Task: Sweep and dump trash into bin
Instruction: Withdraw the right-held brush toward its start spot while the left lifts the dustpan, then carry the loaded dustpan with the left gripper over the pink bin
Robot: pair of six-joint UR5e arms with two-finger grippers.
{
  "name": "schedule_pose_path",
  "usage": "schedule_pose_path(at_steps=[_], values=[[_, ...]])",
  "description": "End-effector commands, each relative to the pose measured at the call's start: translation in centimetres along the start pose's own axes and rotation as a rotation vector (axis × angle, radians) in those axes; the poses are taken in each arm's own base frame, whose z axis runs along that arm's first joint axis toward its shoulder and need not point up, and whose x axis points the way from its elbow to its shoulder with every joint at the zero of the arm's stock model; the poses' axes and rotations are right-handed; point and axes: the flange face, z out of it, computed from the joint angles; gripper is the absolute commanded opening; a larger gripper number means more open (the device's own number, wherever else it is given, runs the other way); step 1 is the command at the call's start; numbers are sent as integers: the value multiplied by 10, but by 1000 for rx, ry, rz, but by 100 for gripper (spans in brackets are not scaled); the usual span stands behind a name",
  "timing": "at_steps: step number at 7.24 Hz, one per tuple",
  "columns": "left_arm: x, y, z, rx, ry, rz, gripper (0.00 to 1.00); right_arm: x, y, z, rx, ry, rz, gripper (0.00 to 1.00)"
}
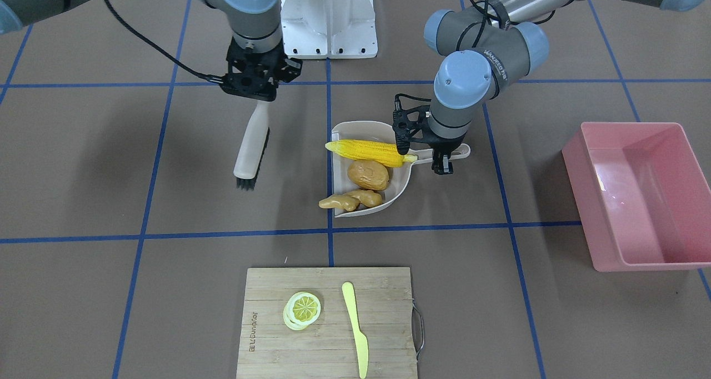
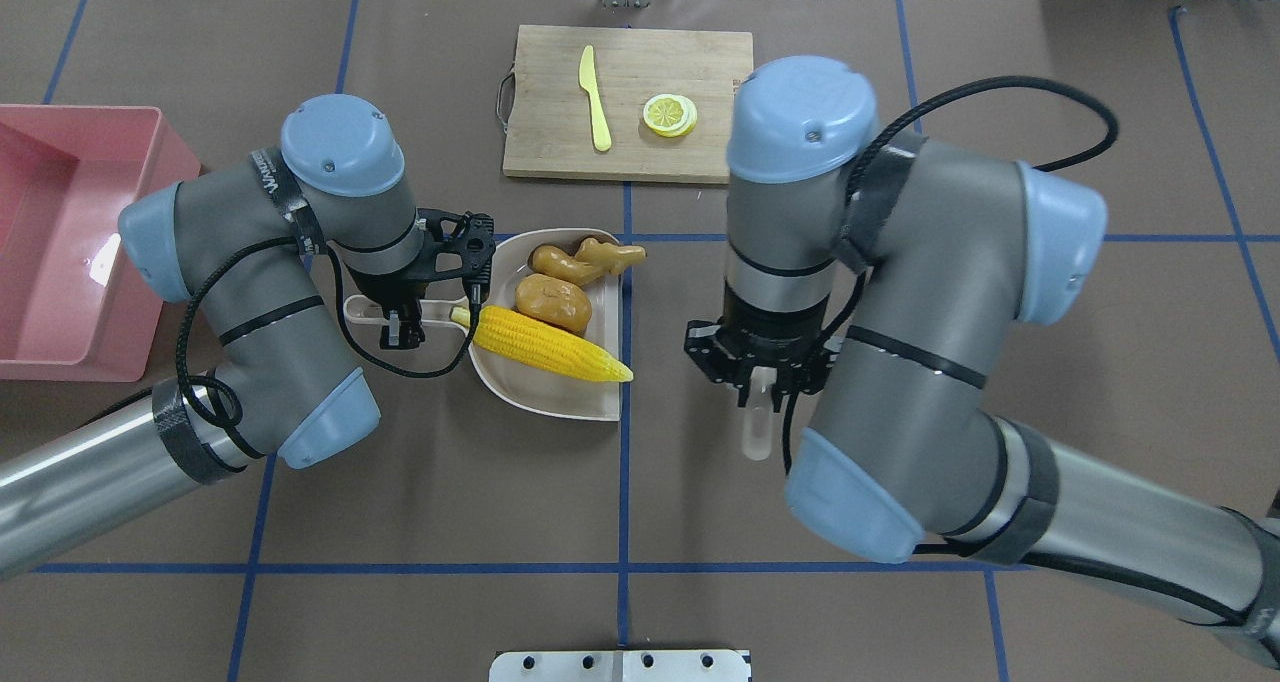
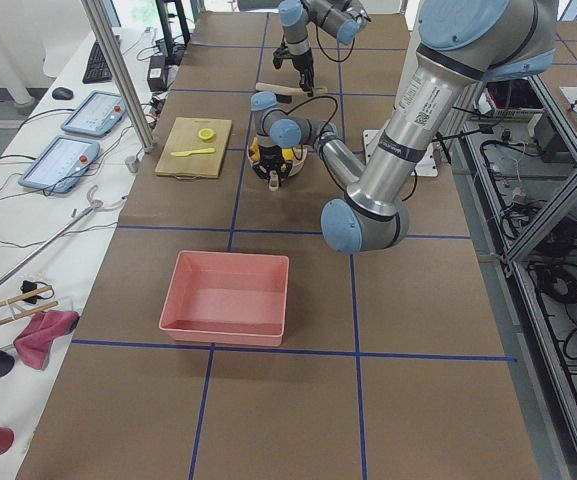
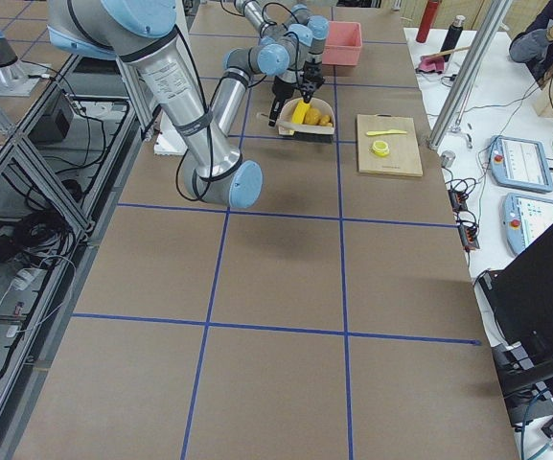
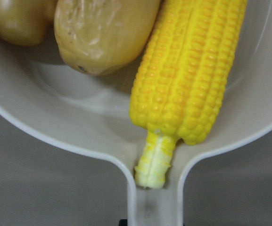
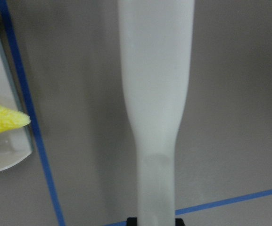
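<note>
**Loaded dustpan poised for the carry to the bin**

In the overhead view, the pink bin [image 2: 70, 357] sat at the far left of the table [image 2: 450, 502], well apart from everything else, with nothing in it. Next came the left gripper [image 2: 400, 327], its jaws pinching the handle of the beige dustpan [image 2: 530, 397]. All the trash lay in that pan. The corn cob [image 2: 545, 347] had its stalk end pointing into the handle neck, the potato [image 2: 552, 302] touched it, and the ginger root [image 2: 585, 259] lay beyond. The corn's tip and one knob of the ginger overhung the pan's open lip. Further right, the right gripper [image 2: 758, 394] had its jaws clamped on a brush [image 2: 757, 432] that hung bristles-down, apart from the pan.

Sweeping looked finished, so the step in hand was probably the lift and carry. To do it well, the left arm would need to tip the pan back towards its handle first, raising the open lip so the overhanging pieces slid inward. It could then travel slowly to the bin and pour only once the lip was over the bin's inside. The rounded potato seemed likeliest to roll out early
</note>
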Motion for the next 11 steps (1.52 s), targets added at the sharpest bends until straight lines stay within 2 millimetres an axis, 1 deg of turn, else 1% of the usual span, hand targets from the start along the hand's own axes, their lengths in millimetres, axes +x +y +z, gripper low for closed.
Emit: schedule_pose_path(at_steps=[1, 2, 3, 4, 5, 6, 7, 8, 9, 10, 11], values=[[1, 1, 1, 50, -37, -15, 0, 103, -33, -18, 41, 37, -119, 0], [2, 3, 3, 81, -52, -13, 0, 138, -37, -11, 35, 59, -183, 0], [1, -2, -3, 130, -75, -25, 0, 167, -44, -2, 24, 82, -222, 0], [3, -2, -7, 187, -95, -51, 0, 192, -46, 14, 4, 101, -242, 0], [5, -3, -11, 237, -105, -89, 0, 212, -49, 31, 0, 105, -252, 0], [10, -3, -27, 284, -117, -141, 0, 237, -51, 52, 7, 96, -260, 0], [25, 6, -51, 319, -132, -168, 0, 260, -58, 76, 11, 90, -264, 0], [23, 34, -77, 310, -159, -206, 0, 281, -70, 98, 18, 77, -258, 0], [22, 54, -109, 287, -183, -251, 0, 288, -80, 109, 21, 59, -253, 0], [18, 72, -130, 260, -201, -292, 0, 293, -88, 118, -5, 36, -232, 0], [9, 92, -149, 236, -221, -342, 0, 291, -94, 123, 9, 20, -216, 0]])
